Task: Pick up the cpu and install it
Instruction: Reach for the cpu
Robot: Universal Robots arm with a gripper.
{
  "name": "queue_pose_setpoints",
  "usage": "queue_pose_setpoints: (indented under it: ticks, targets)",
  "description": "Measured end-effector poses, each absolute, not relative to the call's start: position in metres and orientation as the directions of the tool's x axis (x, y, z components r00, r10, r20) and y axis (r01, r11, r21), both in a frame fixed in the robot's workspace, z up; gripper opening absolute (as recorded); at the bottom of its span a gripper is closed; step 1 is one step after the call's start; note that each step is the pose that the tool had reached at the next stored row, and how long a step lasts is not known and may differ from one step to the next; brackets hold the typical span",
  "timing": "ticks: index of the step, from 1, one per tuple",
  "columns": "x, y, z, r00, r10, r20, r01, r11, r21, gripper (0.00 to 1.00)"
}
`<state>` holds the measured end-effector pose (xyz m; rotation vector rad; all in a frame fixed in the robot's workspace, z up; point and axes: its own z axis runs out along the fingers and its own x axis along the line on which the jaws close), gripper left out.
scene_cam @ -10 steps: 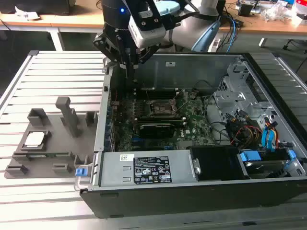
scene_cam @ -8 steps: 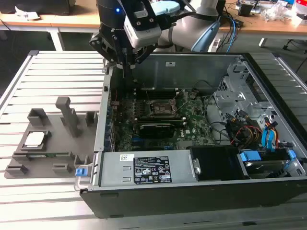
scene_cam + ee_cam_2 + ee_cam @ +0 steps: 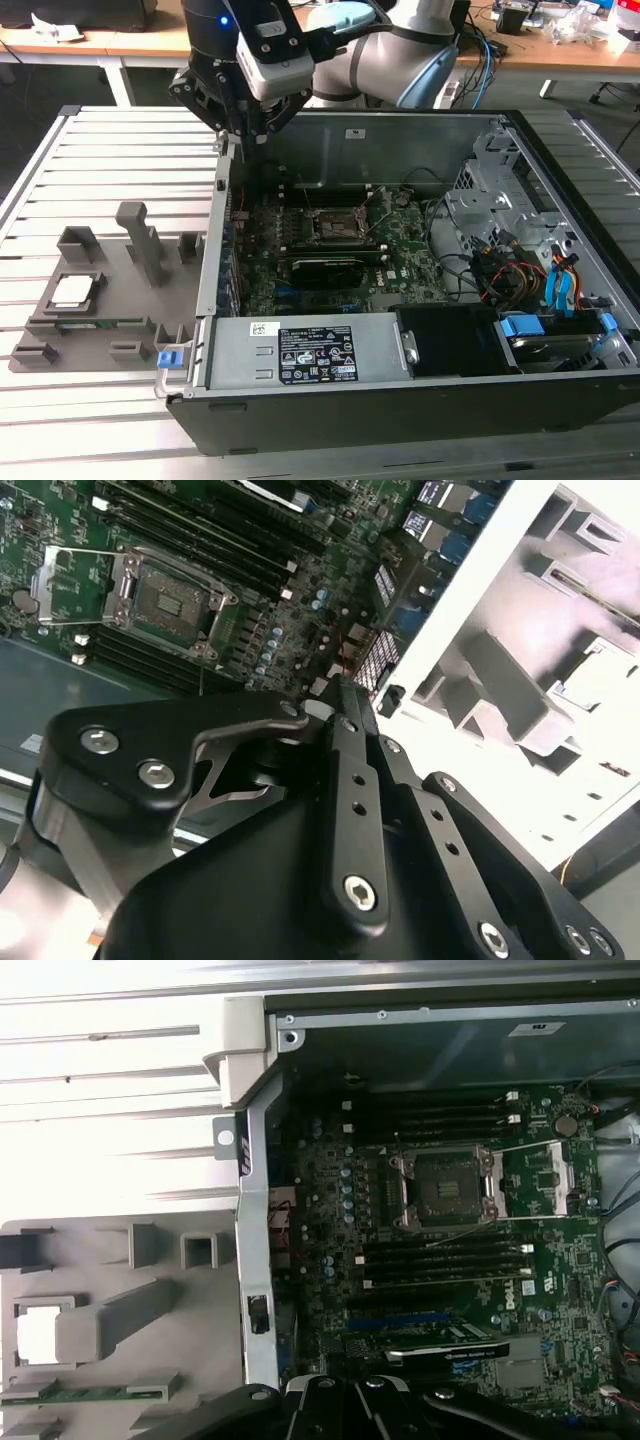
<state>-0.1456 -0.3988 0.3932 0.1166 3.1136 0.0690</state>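
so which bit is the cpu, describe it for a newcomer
Find the grey tray beside the open computer case, on the exterior view's left. The cpu is the small flat square sitting in it, the only silvery-white piece there.

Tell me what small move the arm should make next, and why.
Probably swing the hand toward the exterior view's left, over the grey tray: the cpu lies there untouched, the hand hangs above the case's side wall, and the socket stands open and empty.
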Motion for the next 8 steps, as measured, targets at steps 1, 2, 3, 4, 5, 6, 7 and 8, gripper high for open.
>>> queue_pose_setpoints:
  ticks: [1, 2, 3, 4, 5, 6, 7, 8]
  targets:
    - [-0.148, -0.399, 0.393, -0.997, 0.075, -0.023, 0.074, 0.996, 0.045, 0.11]
    - [-0.150, -0.399, 0.393, -0.997, 0.075, -0.023, 0.074, 0.996, 0.045, 0.11]
    - [-0.152, -0.399, 0.393, -0.997, 0.075, -0.023, 0.074, 0.996, 0.045, 0.11]
    - [-0.153, -0.399, 0.393, -0.997, 0.075, -0.023, 0.074, 0.996, 0.045, 0.11]
    - [-0.156, -0.399, 0.393, -0.997, 0.075, -0.023, 0.074, 0.996, 0.045, 0.11]
    - [-0.158, -0.399, 0.393, -0.997, 0.075, -0.023, 0.074, 0.996, 0.045, 0.11]
    - [-0.160, -0.399, 0.393, -0.997, 0.075, -0.023, 0.074, 0.996, 0.045, 0.11]
    - [-0.161, -0.399, 0.393, -0.997, 0.075, -0.023, 0.074, 0.996, 0.045, 0.11]
